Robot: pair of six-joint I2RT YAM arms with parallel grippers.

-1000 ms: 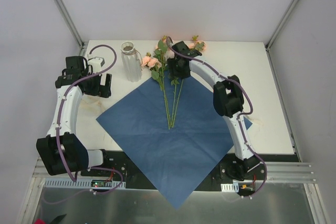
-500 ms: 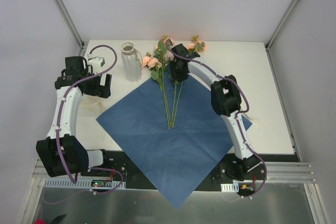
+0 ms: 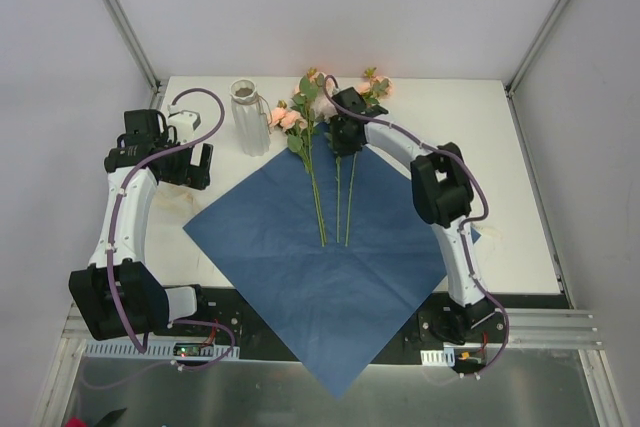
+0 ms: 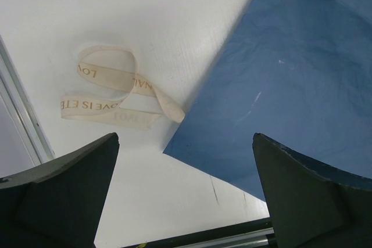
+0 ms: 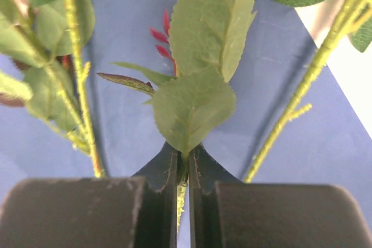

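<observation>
Four pink-bloomed flower stems lie fanned on a blue paper sheet [image 3: 320, 267], blooms toward the back. My right gripper [image 3: 341, 139] [image 5: 183, 156] is shut on the second stem [image 3: 338, 197] [image 5: 182, 198] from the right, just below a broad green leaf [image 5: 195, 105]. In the right wrist view the two left stems [image 3: 314, 187] [image 5: 78, 85] and the right stem [image 3: 351, 197] [image 5: 296, 94] lie on either side of it. My left gripper [image 3: 190, 163] [image 4: 186, 201] hangs open and holds nothing, above the sheet's left corner [image 4: 174, 149]. A cream printed ribbon [image 4: 110, 94] lies close by.
A white ribbed vase [image 3: 250, 118] stands upright at the back left, just left of the blooms [image 3: 285, 117]. The white table [image 3: 500, 147] is boxed in by white walls and metal frame posts. The sheet's near corner hangs over the table's front edge.
My right gripper shifted slightly right with the gripped stem. The lower ends of the gripped and right stems swung right, away from the left stems. The left arm stayed still.
</observation>
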